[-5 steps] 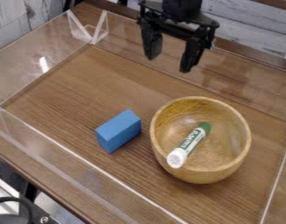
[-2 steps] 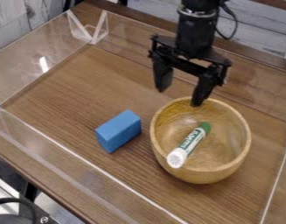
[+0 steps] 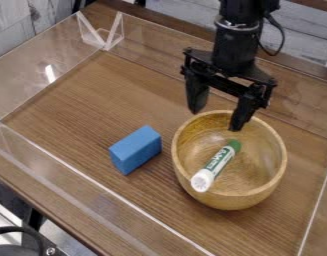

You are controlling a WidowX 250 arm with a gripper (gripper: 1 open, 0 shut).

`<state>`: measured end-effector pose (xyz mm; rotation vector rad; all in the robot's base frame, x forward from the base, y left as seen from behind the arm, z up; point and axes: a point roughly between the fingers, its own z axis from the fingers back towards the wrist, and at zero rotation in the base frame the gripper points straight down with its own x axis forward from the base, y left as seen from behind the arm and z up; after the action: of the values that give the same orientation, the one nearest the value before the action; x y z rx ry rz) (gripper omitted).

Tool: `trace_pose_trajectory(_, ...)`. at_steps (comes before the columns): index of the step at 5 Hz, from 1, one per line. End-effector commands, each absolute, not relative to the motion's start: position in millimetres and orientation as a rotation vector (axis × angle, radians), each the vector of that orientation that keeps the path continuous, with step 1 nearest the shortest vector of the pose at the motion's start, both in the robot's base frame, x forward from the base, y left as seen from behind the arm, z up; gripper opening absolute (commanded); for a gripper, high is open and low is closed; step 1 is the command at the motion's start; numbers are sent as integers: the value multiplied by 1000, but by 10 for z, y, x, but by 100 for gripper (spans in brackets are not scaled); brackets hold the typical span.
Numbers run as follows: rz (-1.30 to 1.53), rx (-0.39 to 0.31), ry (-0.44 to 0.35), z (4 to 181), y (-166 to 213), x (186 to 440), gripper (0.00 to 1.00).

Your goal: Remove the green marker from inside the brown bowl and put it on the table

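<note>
Wood-grain table (image 3: 86, 110) stretches under me, fenced by low clear acrylic walls (image 3: 32, 60) along its edges. On the right side of it sits the brown bowl (image 3: 266, 175), round, thick-walled and upright, the only container I can see. Inside it lies the green marker (image 3: 217, 164), propped at a tilt, its white cap raised against the near-left wall and its other end pointing toward the far right; the green label band runs along its middle. Nothing else is in the bowl. Just left of the bowl, apart from it, a blue rectangular block (image 3: 135, 149) rests on the bare wood. My gripper (image 3: 217, 110) hangs over the far rim of the bowl, pointing straight down, with its jaws spread wide and nothing between them; one finger stands over the far-left part of the rim, the other just inside the far rim, a little right of its middle, and both tips are above the marker without touching it. Compared with a second ago, I have come from the far side of the table toward the near right and lower, so that my fingers now frame the bowl's far edge instead of hovering above open wood. The bowl, the marker and the block lie where they lay then, and my jaws are as wide as before.
</note>
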<state>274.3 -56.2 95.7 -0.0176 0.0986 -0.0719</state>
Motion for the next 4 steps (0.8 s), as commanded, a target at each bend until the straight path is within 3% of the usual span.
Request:
trace_pose_trajectory(1, -84, -26, 66, 991, -626, 2781, 100)
trace_pose_trajectory(4, -118, -31, 50, 834, -775, 2765, 100)
